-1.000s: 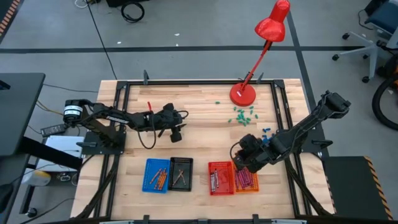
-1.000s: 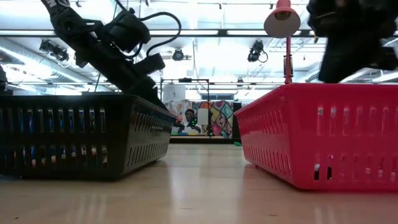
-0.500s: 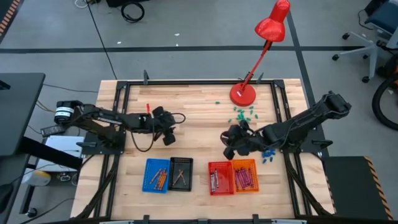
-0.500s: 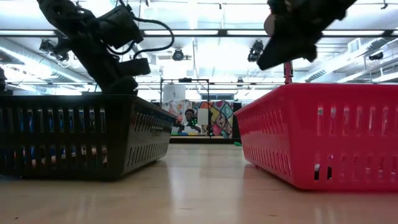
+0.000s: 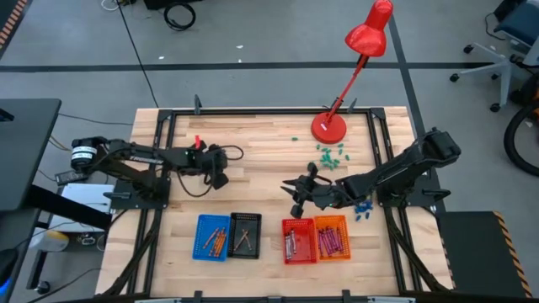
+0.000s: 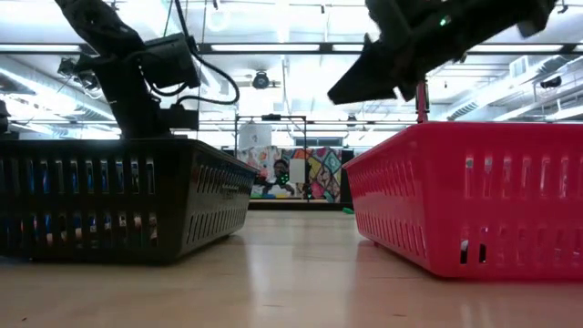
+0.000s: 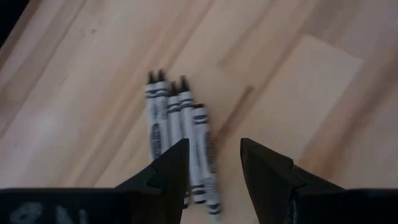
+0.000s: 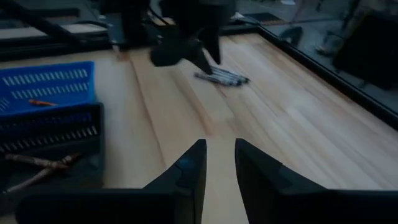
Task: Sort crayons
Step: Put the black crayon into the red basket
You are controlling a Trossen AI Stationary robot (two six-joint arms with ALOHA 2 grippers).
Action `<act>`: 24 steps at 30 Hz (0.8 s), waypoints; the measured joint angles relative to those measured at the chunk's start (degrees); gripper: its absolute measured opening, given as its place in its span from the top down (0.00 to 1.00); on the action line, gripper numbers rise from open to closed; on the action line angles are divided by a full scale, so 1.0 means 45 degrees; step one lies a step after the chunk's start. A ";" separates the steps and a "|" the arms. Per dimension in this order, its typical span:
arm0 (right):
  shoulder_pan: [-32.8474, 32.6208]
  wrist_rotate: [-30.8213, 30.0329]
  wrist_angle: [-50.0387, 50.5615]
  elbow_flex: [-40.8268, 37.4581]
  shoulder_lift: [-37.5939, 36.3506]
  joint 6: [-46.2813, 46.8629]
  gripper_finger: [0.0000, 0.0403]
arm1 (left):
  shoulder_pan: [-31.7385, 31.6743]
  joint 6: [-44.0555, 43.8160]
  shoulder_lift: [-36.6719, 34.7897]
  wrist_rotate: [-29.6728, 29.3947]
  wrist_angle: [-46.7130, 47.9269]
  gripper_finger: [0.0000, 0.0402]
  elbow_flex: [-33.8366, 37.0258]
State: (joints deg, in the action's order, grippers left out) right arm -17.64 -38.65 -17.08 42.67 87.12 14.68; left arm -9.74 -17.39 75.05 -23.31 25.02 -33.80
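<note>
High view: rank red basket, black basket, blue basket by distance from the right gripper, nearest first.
From the right gripper, which hangs just above the basket row:
1. Red basket: below it, slightly right.
2. Black basket: next along, to the left.
3. Blue basket: left end of the row.

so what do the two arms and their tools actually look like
Both arms are dark, jointed links. The left arm has a white-and-silver band near its base, a small red mark and a looping black cable. Left tool and right tool each end in two dark, wedge-shaped fingers.
</note>
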 joint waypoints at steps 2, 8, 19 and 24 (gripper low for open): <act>0.0092 0.0292 -0.0737 -0.0004 0.0460 -0.0363 0.78 | -0.0382 0.0009 0.0000 0.0291 0.0218 0.61 0.0000; 0.0352 0.1238 -0.1769 -0.0009 0.1033 -0.0887 0.78 | -0.1595 0.0778 0.0005 0.2015 0.0242 0.61 0.0112; 0.0343 0.1608 -0.1830 -0.0009 0.1037 -0.0966 0.78 | -0.2338 0.1546 0.0005 0.3065 0.0168 0.61 0.0109; 0.0338 0.1612 -0.1837 -0.0009 0.1032 -0.0966 0.78 | -0.2360 0.1729 0.0010 0.3458 0.0194 0.61 0.0107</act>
State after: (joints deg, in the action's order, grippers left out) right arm -16.12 -31.40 -25.34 42.63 91.77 10.33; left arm -20.36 -9.61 75.09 -7.75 25.89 -33.32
